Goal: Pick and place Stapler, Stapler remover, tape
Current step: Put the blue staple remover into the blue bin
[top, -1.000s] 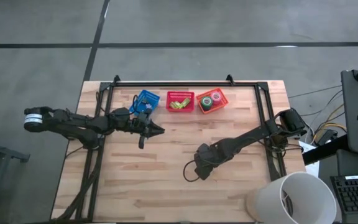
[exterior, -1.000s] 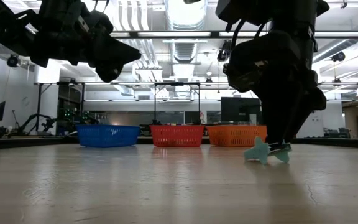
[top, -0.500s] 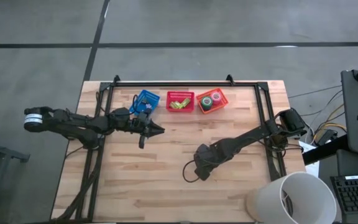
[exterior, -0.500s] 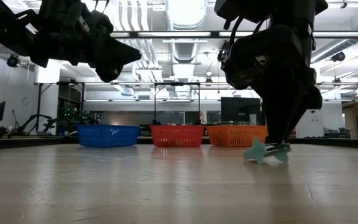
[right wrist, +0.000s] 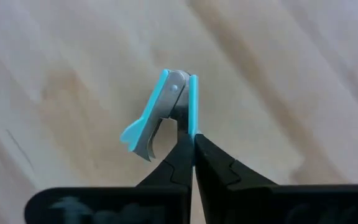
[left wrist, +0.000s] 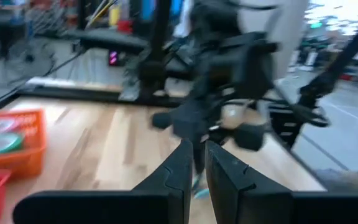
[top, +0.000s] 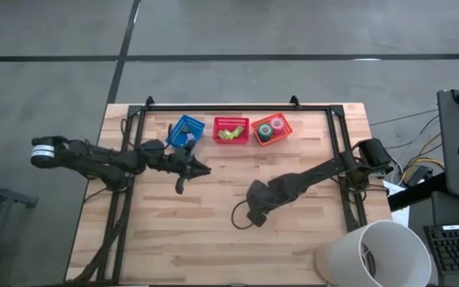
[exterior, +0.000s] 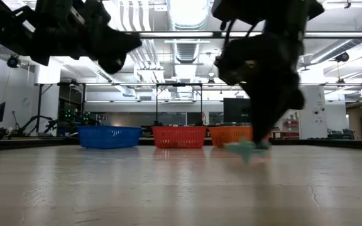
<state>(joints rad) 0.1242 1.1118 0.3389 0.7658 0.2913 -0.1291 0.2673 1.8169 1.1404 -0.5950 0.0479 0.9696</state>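
Observation:
The teal stapler remover is in my right gripper, which is shut on it over the table's middle; the low view shows the remover blurred, low over the wood. My left gripper hovers near the blue basket, open by a narrow gap and holding nothing. Tape rolls, one red-pink and one green, lie in the orange basket. A stapler I cannot make out. My right gripper pinches one teal wing of the stapler remover between its two fingertips, coming from above and pointing down. The metal jaws and the other wing stick out to one side. Whether the remover is clear of the wood, I cannot tell.
Three baskets stand in a row near the table's far edge: blue, red with yellow-green items, and orange. A dark frame runs round the table. A white bin stands off the near right corner. Bare wood lies near the gripper.
My right gripper, which has just shut on the stapler remover, has carried it a short way toward the table's left and far side; in the low view the remover has shifted toward the baskets and is blurred by the motion.

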